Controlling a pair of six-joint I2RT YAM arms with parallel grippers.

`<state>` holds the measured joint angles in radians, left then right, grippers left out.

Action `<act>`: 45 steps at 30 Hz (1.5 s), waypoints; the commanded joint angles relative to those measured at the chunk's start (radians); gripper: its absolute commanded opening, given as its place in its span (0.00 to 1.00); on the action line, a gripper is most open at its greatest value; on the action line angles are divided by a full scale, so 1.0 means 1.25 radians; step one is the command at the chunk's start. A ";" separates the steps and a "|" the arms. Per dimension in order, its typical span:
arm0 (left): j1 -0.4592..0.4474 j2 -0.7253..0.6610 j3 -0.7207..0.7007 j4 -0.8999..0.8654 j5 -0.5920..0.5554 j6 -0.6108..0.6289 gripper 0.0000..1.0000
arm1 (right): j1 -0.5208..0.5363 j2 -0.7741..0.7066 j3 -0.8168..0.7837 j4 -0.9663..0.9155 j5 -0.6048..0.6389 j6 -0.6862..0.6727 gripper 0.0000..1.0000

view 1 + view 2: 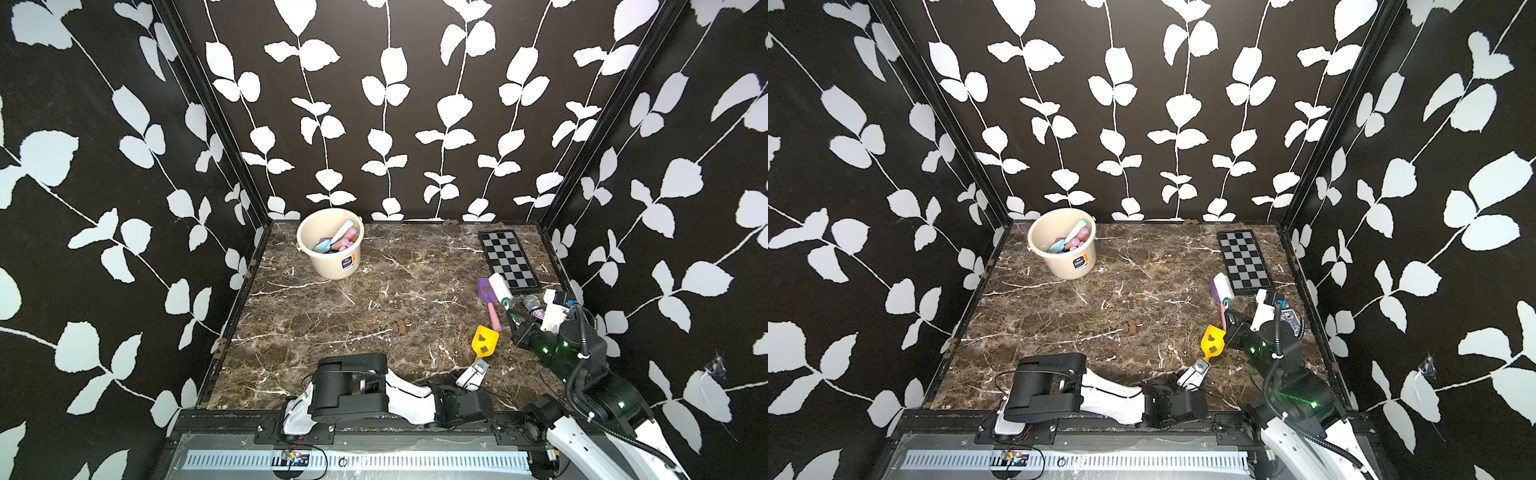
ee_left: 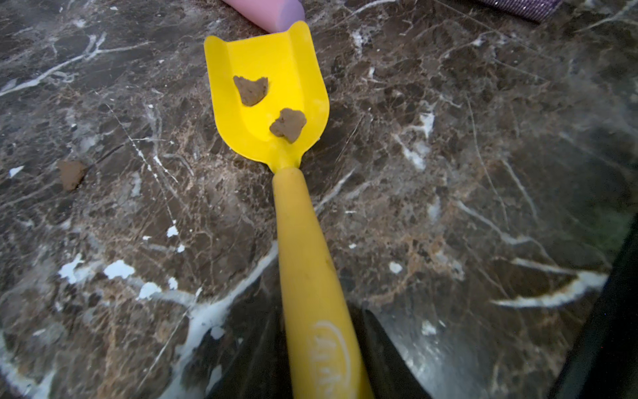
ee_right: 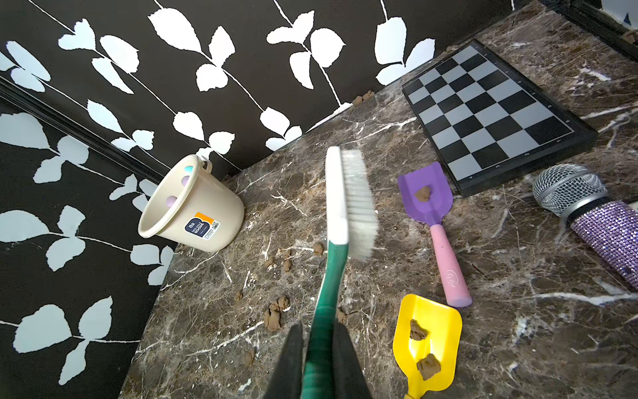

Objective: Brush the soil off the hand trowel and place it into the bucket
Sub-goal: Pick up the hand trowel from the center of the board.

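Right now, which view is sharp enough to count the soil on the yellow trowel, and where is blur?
Left wrist view: yellow trowel blade sharp, two soil clumps plain, near end of handle soft. Right wrist view: both clumps also clear, brush bristle tips slightly soft. Both top views: trowel small, clumps mere specks.

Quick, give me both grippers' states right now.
Left gripper: shut on the yellow trowel, at its handle.
Right gripper: shut on the brush, at its green handle.
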<state>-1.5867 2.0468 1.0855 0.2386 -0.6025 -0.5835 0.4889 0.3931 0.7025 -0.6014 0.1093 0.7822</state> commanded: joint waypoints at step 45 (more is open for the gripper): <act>0.072 -0.673 -0.174 -0.594 0.082 -0.064 0.00 | -0.002 0.121 0.162 0.051 -0.466 -0.102 0.00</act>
<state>-1.5276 1.2869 0.8993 -0.3790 -0.4465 -0.6197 0.4889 0.5201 0.9009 -0.7212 -0.3054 0.6487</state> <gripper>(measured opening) 0.263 0.125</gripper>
